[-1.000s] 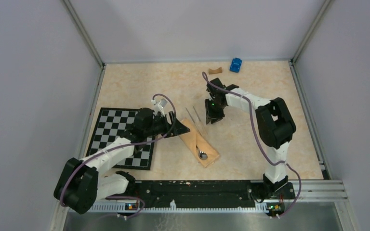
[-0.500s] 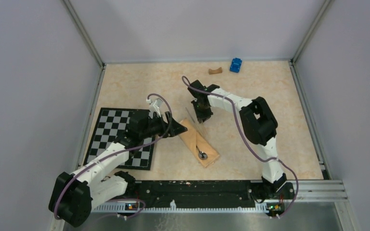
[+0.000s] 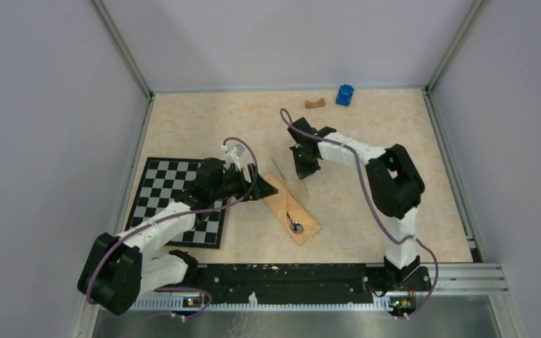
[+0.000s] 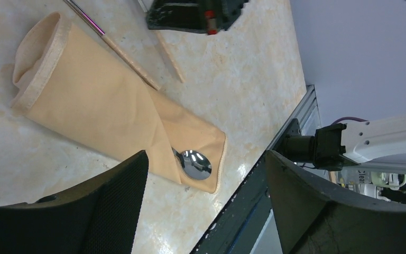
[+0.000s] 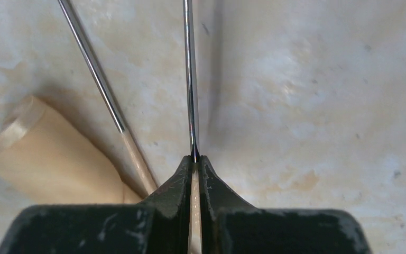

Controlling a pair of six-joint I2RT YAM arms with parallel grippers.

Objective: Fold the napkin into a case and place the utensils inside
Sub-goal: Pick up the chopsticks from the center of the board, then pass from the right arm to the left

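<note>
Lying slantwise on the desk [image 3: 366,141], the napkin [image 3: 292,209] is already folded into a long case, and every place here is told from that case. A spoon [image 4: 195,163] shows its bowl at the near open end, so it looks tucked in. Two thin sticks reach past the far end: one [image 5: 92,69] lies loose with its end at the cloth, the other [image 5: 190,79] is pinched by the right fingers [image 5: 195,161], clenched tight on it, probably to slide it inside. The left fingers [image 3: 260,184] hang spread wide at the far-left corner, grasping nothing, likely placed to steady the cloth. A checkered mat [image 3: 169,190] lies just left of the case
</note>
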